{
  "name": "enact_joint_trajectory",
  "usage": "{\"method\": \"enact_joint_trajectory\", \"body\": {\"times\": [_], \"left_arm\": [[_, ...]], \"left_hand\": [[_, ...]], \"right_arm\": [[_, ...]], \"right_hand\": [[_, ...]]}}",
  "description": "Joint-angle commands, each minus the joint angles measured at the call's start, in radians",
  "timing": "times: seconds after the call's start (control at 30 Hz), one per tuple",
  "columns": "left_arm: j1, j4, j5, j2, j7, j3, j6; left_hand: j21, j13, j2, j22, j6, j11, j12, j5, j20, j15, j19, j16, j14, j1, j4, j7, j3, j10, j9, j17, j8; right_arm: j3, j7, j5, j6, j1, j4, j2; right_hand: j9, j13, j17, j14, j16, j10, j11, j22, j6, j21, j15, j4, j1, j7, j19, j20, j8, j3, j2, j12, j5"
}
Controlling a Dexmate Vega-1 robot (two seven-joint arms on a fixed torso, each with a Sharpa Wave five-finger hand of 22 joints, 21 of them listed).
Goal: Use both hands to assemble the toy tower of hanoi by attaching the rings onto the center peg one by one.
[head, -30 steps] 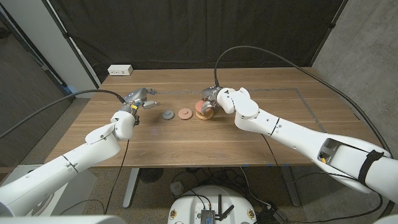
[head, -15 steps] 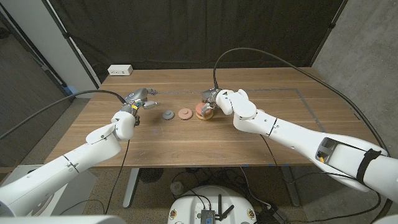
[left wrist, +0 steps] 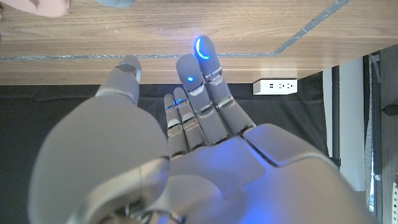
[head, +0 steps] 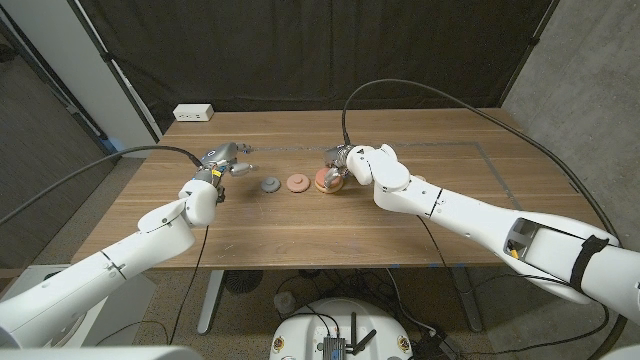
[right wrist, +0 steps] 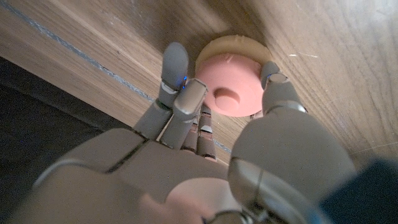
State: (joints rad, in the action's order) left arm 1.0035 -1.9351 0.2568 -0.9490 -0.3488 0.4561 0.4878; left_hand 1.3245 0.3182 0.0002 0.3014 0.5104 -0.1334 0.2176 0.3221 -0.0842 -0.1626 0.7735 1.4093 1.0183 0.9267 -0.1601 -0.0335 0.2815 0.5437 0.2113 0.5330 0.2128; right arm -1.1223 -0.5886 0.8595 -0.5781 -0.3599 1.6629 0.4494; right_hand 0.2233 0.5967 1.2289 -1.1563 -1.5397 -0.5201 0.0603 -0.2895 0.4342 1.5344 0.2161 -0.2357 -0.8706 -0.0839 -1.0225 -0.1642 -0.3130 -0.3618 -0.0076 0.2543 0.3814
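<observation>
Pink ring (right wrist: pixel 232 87) between right hand (right wrist: pixel 205 134) fingers

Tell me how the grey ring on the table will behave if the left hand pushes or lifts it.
The grey ring lies flat and low, so a push should slide it rather than roll it. It looks stiff and probably light. Being thin, its edge may be hard for the left hand to pinch.

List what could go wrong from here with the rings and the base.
The right hand brackets the pink ring on the tan base; squeezing might shove the base. The grey ring and reddish ring lie close together, so the left hand may knock one while reaching.
</observation>
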Motion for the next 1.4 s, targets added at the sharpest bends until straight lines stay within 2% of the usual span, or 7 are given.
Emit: {"method": "enact_joint_trajectory", "body": {"times": [0.03, 0.5, 0.73, 1.03, 1.13, 1.23, 1.4], "left_arm": [[-0.003, -0.001, 0.001, 0.000, 0.000, 0.004, 0.005], [-0.009, 0.005, 0.003, 0.006, 0.001, 0.010, 0.001], [-0.009, 0.006, 0.003, 0.007, -0.001, 0.009, 0.000], [-0.010, 0.009, 0.001, 0.007, -0.001, 0.009, -0.006], [-0.011, 0.010, 0.002, 0.008, -0.002, 0.009, -0.007], [-0.012, 0.011, 0.002, 0.009, -0.003, 0.009, -0.009], [-0.012, 0.013, 0.001, 0.010, -0.004, 0.008, -0.011]], "left_hand": [[0.006, 0.003, 0.006, -0.001, 0.009, 0.000, -0.005, 0.004, -0.121, -0.057, -0.005, 0.004, -0.005, 0.001, 0.001, 0.002, 0.004, 0.010, 0.006, 0.000, -0.001], [0.013, 0.004, 0.006, -0.007, 0.011, 0.001, -0.005, 0.005, -0.121, -0.057, -0.006, 0.010, 0.000, 0.000, 0.001, 0.002, 0.005, 0.013, 0.006, 0.004, -0.001], [0.017, 0.004, 0.006, -0.012, 0.011, 0.001, -0.005, 0.005, -0.121, -0.057, -0.008, 0.007, -0.005, 0.000, 0.001, 0.002, 0.005, 0.014, 0.006, 0.000, -0.001], [0.021, 0.005, 0.007, -0.015, 0.013, 0.001, -0.006, 0.005, -0.121, -0.057, -0.009, 0.007, -0.005, 0.000, 0.001, 0.002, 0.006, 0.014, 0.006, 0.000, -0.001], [0.021, 0.005, 0.007, -0.016, 0.013, 0.001, -0.006, 0.005, -0.121, -0.057, -0.009, 0.007, -0.005, 0.000, 0.001, 0.003, 0.006, 0.014, 0.006, 0.000, -0.001], [0.022, 0.005, 0.007, -0.017, 0.014, 0.001, -0.005, 0.005, -0.121, -0.057, -0.010, 0.007, -0.005, 0.000, 0.001, 0.002, 0.006, 0.014, 0.006, -0.001, -0.001], [0.024, 0.005, 0.008, -0.018, 0.016, 0.001, -0.005, 0.006, -0.121, -0.057, -0.010, 0.008, -0.005, 0.000, 0.000, 0.002, 0.006, 0.015, 0.006, -0.001, 0.000]], "right_arm": [[-0.018, -0.005, -0.020, -0.010, 0.009, -0.031, 0.005], [-0.024, -0.008, -0.022, -0.033, 0.008, -0.018, 0.024], [-0.029, -0.019, -0.018, -0.045, 0.012, -0.014, 0.025], [-0.041, -0.038, -0.009, -0.046, 0.022, -0.015, 0.027], [-0.045, -0.048, -0.003, -0.046, 0.026, -0.013, 0.028], [-0.049, -0.056, 0.002, -0.042, 0.030, -0.010, 0.031], [-0.057, -0.071, 0.019, -0.045, 0.036, -0.012, 0.028]], "right_hand": [[0.005, 0.014, 0.002, -0.011, -0.004, -0.227, -0.217, -0.002, 0.172, -0.002, 0.001, 0.080, 0.054, 0.165, -0.008, -0.053, -0.005, -0.088, 0.068, 0.000, 0.006], [0.006, 0.021, 0.003, -0.008, -0.004, -0.209, -0.218, -0.001, 0.161, -0.002, 0.000, 0.079, 0.062, 0.164, -0.007, -0.053, 0.002, -0.096, 0.062, -0.013, 0.006], [0.013, 0.030, 0.002, 0.010, 0.004, -0.180, -0.210, 0.004, 0.115, -0.008, -0.001, 0.088, 0.104, 0.166, 0.007, -0.051, 0.020, -0.083, 0.027, -0.028, -0.006], [0.031, 0.036, -0.002, 0.074, 0.024, -0.051, -0.172, 0.014, 0.012, -0.026, -0.002, 0.100, 0.195, 0.152, 0.045, -0.052, 0.062, -0.062, -0.036, -0.064, -0.043], [0.033, 0.034, -0.006, 0.094, 0.034, -0.023, -0.162, 0.017, -0.003, -0.032, -0.001, 0.100, 0.207, 0.149, 0.057, -0.052, 0.069, -0.061, -0.045, -0.069, -0.052], [0.033, 0.031, -0.007, 0.110, 0.041, 0.004, -0.159, 0.019, -0.023, -0.036, -0.001, 0.099, 0.217, 0.128, 0.067, -0.051, 0.079, -0.060, -0.055, -0.073, -0.062], [0.030, 0.023, -0.013, 0.147, 0.059, 0.066, -0.133, 0.023, -0.057, -0.043, -0.001, 0.088, 0.222, 0.109, 0.087, -0.051, 0.095, -0.059, -0.079, -0.079, -0.080]]}}
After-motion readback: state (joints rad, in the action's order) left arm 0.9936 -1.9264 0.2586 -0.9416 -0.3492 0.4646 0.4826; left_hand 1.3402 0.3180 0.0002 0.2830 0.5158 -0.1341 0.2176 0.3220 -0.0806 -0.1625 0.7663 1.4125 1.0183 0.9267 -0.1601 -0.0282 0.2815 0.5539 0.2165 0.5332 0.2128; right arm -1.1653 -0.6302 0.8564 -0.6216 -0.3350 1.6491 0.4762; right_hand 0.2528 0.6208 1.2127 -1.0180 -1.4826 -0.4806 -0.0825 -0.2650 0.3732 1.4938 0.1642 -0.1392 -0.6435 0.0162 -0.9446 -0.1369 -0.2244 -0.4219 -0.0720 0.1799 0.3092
